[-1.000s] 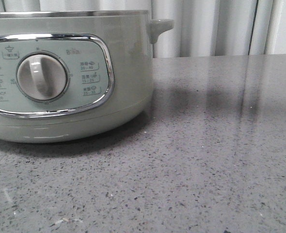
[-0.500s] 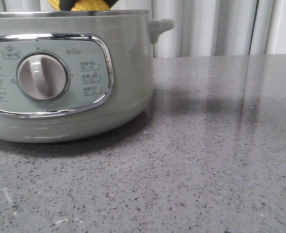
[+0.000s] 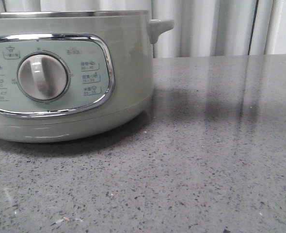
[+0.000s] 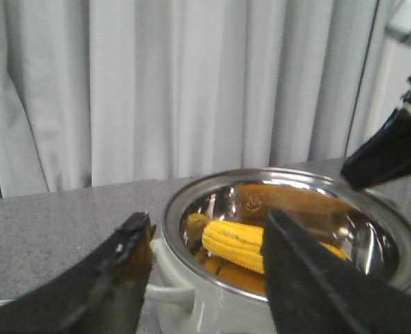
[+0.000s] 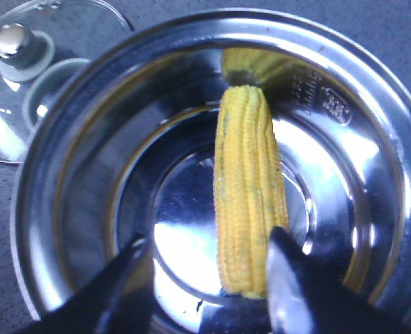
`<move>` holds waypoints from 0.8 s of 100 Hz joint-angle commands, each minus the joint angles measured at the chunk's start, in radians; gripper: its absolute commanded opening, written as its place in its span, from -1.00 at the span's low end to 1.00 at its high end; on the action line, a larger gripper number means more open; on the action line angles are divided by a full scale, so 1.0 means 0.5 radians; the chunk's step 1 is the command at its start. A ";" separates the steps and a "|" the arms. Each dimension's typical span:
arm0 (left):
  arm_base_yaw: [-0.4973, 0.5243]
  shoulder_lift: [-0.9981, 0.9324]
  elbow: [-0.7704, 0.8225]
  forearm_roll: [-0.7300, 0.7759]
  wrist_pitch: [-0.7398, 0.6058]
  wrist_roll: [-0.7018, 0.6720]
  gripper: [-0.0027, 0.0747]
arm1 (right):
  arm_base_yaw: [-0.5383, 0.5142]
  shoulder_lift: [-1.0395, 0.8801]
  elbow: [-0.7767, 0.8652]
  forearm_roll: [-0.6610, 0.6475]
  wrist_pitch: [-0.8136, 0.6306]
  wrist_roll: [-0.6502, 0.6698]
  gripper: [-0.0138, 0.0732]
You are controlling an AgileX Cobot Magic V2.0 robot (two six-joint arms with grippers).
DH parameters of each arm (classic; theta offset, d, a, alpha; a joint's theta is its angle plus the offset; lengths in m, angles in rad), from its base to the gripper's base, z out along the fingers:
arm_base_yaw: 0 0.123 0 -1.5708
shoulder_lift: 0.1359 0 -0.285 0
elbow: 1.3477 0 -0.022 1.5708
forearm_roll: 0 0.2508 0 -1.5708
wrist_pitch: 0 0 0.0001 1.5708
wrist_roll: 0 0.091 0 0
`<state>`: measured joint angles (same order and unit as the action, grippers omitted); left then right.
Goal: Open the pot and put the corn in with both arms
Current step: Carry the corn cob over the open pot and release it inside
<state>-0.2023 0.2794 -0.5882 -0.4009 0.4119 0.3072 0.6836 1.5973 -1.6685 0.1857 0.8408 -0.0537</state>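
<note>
**Corn in pot, both jaws open**

My right gripper (image 5: 205,289) hangs above the open pot (image 5: 45,229) with its jaws spread wide and holding nothing. The corn (image 5: 249,188) lies loose on the steel floor of the pot, its length running from 12 to 6 o'clock in my right wrist view. My left gripper (image 4: 205,278) is also spread wide and empty, near the pot's rim. In that view the corn (image 4: 235,240) rests inside the bowl. A glass lid (image 5: 31,69) lies on the grey table (image 3: 220,145), beside the pot at its 10 o'clock.
</note>
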 commanded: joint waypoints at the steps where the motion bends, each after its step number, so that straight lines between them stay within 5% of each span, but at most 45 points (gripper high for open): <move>1: -0.023 0.019 -0.062 0.027 -0.019 -0.003 -0.39 | 0.032 -0.266 0.052 -0.046 -0.169 -0.018 -0.57; 9: -0.023 0.010 -0.062 0.090 0.071 -0.003 -0.64 | 0.060 -0.463 0.246 -0.117 -0.309 -0.018 -0.80; 21: -0.023 -0.053 -0.062 0.169 0.156 -0.003 -0.98 | 0.064 -0.797 0.669 -0.244 -0.587 -0.018 -0.78; 47: -0.023 -0.160 -0.062 0.271 0.184 -0.003 -0.98 | 0.060 -1.748 1.703 -0.577 -1.252 -0.018 -0.78; 80: -0.023 -0.160 -0.056 0.243 0.184 -0.003 -0.98 | 0.056 -2.897 2.313 -0.906 -1.288 -0.018 -0.78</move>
<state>-0.2073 0.1878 -0.5882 -0.2601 0.5716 0.3072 0.7158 0.2456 -0.5271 -0.2325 0.2884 -0.0537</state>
